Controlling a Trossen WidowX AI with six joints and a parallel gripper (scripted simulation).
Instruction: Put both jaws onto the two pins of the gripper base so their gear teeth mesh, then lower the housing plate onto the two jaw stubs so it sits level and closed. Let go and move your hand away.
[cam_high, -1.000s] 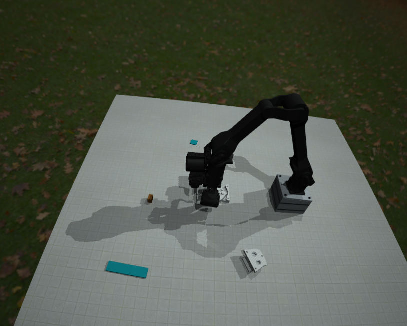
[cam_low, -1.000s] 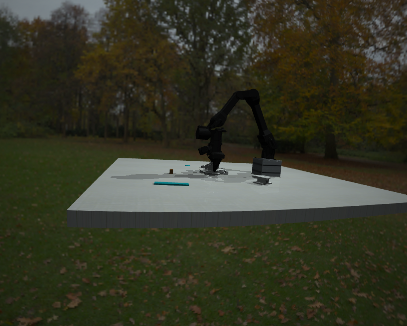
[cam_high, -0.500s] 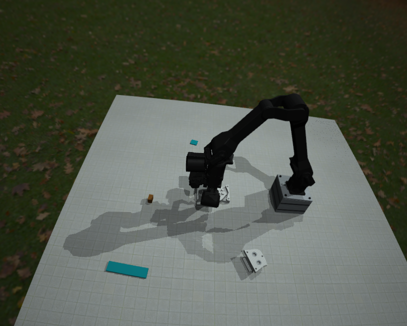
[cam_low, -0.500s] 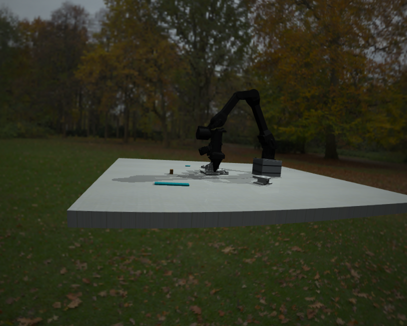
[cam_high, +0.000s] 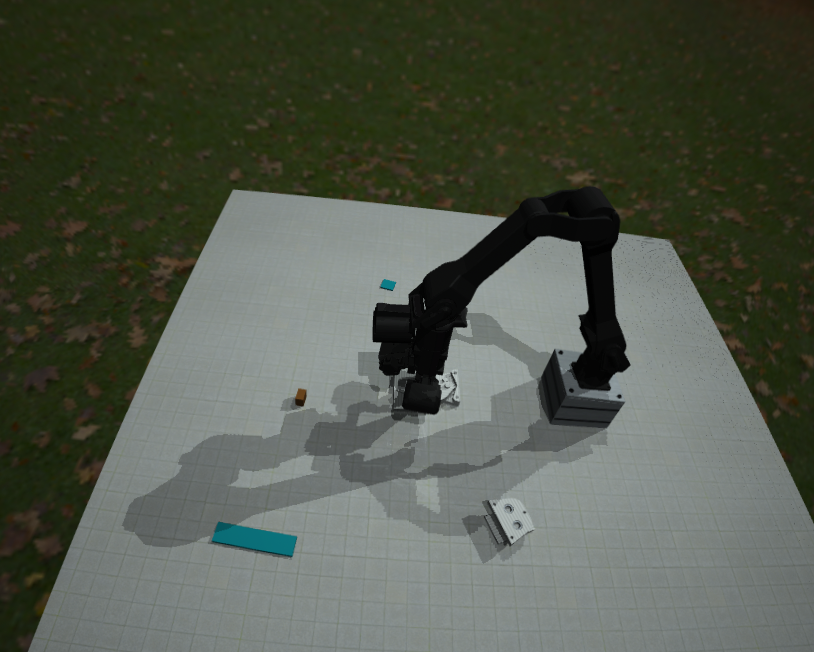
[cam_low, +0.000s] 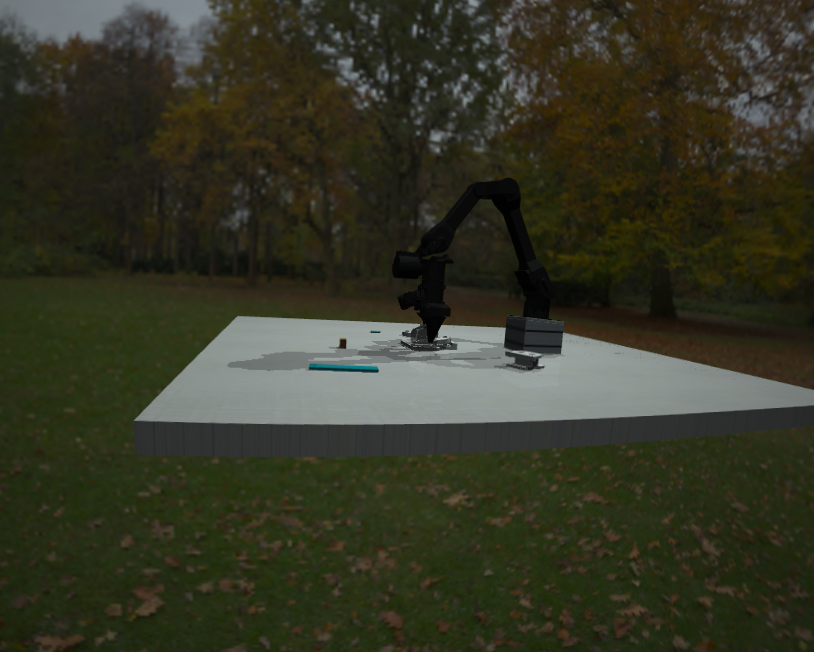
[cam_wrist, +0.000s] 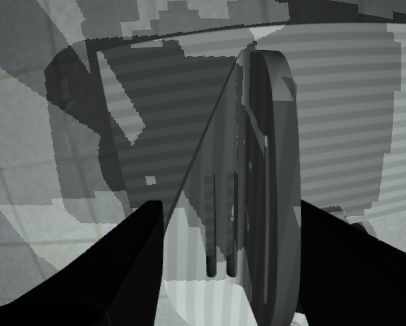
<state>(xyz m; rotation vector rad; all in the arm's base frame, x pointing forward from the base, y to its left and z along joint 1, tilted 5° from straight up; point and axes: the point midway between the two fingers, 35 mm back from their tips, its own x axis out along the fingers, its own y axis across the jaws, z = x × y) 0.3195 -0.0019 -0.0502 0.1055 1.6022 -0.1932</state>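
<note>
The work seems to be only partly done. The end effector (cam_high: 421, 400) (cam_low: 432, 338) (cam_wrist: 223, 213) is clamping on a grey slotted part (cam_wrist: 280, 160), probably a jaw, above the pale assembly (cam_high: 451, 388) (cam_low: 445, 345) (cam_wrist: 345, 100), likely the gripper base, around the middle of the table (cam_high: 271, 230) (cam_low: 407, 400). The pins and teeth are hiding, so I cannot tell if any jaw is meshing. The two-hole part (cam_high: 512, 521) (cam_low: 524, 357), likely the housing plate, is lying apart, toward the near right corner. So closing the housing and letting go are remaining.

Counting: one end effector is showing, one two-hole part, one orange block (cam_high: 301, 397) (cam_low: 342, 343) toward the left edge, and two teal pieces: a long strip (cam_high: 254, 539) (cam_low: 343, 368) toward the near left corner, a small square (cam_high: 387, 284) (cam_low: 375, 332) nearer the far edge. The jaws I cannot count surely.
</note>
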